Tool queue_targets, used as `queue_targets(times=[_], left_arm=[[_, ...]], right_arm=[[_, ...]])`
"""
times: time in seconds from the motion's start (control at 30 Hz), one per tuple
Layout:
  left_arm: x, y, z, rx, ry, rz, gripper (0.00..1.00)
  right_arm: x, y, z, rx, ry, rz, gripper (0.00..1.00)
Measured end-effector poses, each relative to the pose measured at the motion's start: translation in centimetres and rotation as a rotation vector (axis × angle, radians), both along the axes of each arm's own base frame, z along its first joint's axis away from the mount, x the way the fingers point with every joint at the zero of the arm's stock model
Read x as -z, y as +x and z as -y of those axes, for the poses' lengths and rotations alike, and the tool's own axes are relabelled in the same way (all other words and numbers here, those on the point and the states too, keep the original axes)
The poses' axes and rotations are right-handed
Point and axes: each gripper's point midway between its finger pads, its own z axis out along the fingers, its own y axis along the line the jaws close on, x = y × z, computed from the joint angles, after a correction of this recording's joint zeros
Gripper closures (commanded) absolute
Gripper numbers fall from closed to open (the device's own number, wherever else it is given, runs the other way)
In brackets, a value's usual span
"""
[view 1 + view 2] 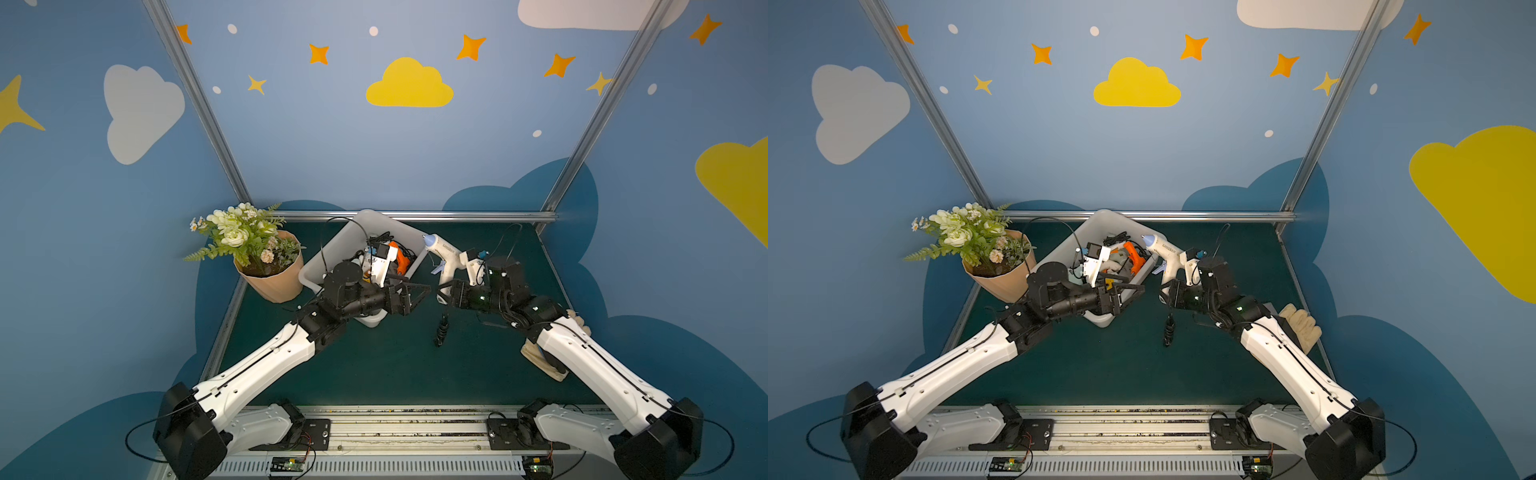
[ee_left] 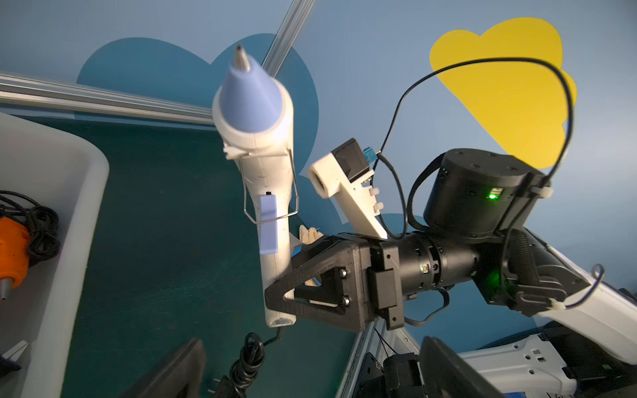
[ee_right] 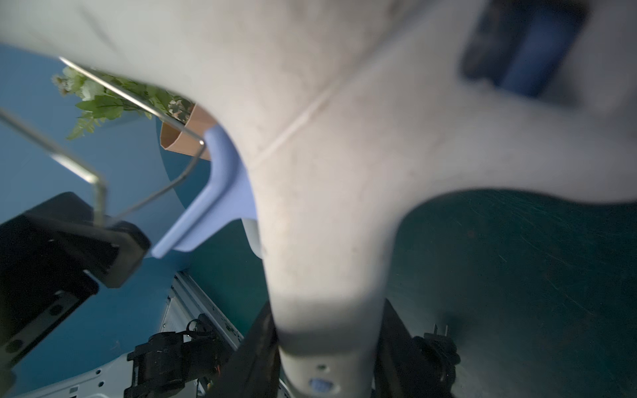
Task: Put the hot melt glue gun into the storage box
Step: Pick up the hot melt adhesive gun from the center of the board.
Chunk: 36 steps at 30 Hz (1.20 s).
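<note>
Clamping hot melt glue gun point(image 1: 445, 257) by its handle in my right gripper point(image 2: 281, 279); left gripper point(image 1: 417, 297) facing it, wide open, empty, at storage box point(image 1: 340, 249) rim.

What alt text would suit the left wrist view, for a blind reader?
The right gripper holds a white glue gun by its handle over the green table. Beside it stands the white box, with an orange tool inside.

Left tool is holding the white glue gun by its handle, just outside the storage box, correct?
No. The right tool holds the glue gun by its handle, just outside the storage box; the left wrist view shows it.
</note>
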Motion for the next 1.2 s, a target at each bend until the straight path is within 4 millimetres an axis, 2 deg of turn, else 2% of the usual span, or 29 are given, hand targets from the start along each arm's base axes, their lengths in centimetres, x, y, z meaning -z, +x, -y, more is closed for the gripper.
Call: queue_targets(times=[0.07, 0.2, 0.37, 0.77, 1.07, 1.17, 1.2], left_arm=[[0.4, -0.1, 0.8, 0.003, 0.009, 0.004, 0.02], [1.2, 0.5, 1.7, -0.005, 0.017, 0.011, 0.15], [1.6, 1.5, 2.5, -0.017, 0.012, 0.011, 0.24], [1.1, 3.6, 2.3, -0.116, -0.021, 0.034, 0.43], [1.2, 4.4, 2.5, -0.123, -0.026, 0.019, 0.52], [0.9, 4.6, 2.5, -0.118, -0.039, 0.011, 0.52], [0.8, 4.7, 2.5, -0.117, -0.043, 0.010, 0.49]], right_arm=[[-0.8, -0.3, -0.3, -0.007, 0.022, 0.023, 1.00], [-1.8, -0.8, -0.8, -0.020, 0.044, 0.056, 1.00], [-1.9, -1.3, -1.4, -0.038, 0.042, 0.064, 1.00], [-1.8, -2.8, -3.0, -0.089, 0.023, 0.086, 1.00], [-1.6, -2.5, -3.7, -0.084, 0.001, 0.094, 1.00], [-1.8, -2.3, -4.1, -0.080, -0.002, 0.102, 1.00], [-1.9, -2.3, -4.2, -0.079, -0.004, 0.104, 1.00]])
